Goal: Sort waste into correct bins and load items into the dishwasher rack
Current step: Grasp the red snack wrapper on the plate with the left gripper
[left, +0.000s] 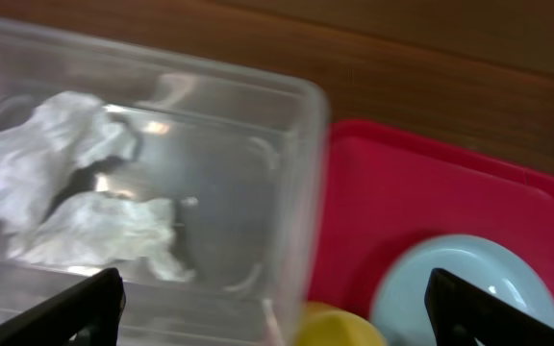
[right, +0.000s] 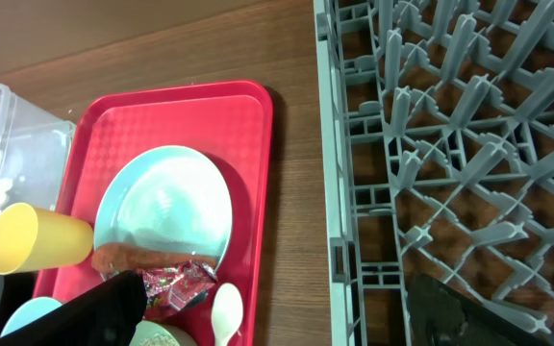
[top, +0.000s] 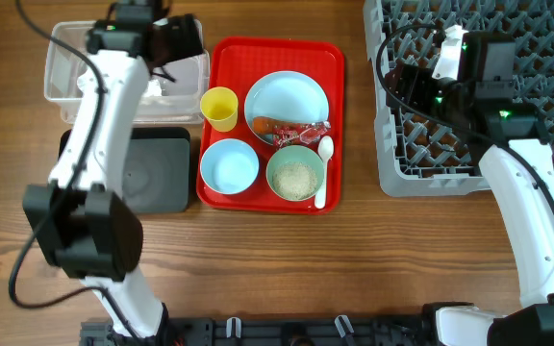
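1. The left hand (left: 279, 309) hangs over the right end of the clear tub (top: 65, 58) at the far left of the worktop (top: 354, 269). Its fingers are spread wide and hold nothing.
2. The crumpled white napkin (left: 65, 183) lies inside the tub, on its floor.
3. The black tray (top: 157, 173) sits just nearer than the tub, partly under the left arm.
4. The red tray (top: 277, 53) stands to the right of both bins. It carries the yellow cup (top: 219, 108), the pale blue plate (top: 291, 96), the blue bowl (top: 229, 165), the green bowl (top: 279, 163) and the white spoon (top: 323, 173).
5. The red wrapper (top: 301, 130) and the carrot piece (top: 263, 125) lie on the near edge of the plate.
6. The rice (top: 296, 179) is in the green bowl.
7. The right hand (right: 291, 312) hovers over the left edge of the grey rack (top: 546, 86) at the far right. Its fingers are wide apart with nothing between them.
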Action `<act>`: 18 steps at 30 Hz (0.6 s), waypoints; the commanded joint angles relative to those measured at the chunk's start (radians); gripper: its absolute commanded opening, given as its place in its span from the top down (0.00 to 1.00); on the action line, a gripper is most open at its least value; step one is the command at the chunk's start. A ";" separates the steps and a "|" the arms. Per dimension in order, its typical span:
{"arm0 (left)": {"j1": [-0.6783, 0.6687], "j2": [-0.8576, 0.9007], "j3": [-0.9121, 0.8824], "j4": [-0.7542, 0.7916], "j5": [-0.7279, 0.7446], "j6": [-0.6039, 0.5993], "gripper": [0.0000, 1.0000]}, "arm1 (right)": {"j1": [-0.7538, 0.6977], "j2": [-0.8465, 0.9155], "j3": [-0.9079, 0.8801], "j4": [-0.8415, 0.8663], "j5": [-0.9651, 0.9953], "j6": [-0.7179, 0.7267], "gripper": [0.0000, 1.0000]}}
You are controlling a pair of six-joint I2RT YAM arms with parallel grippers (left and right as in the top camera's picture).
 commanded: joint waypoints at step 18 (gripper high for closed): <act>-0.408 0.262 0.025 -0.208 0.175 0.105 0.13 | -0.001 0.005 -0.005 -0.049 -0.009 -0.040 0.10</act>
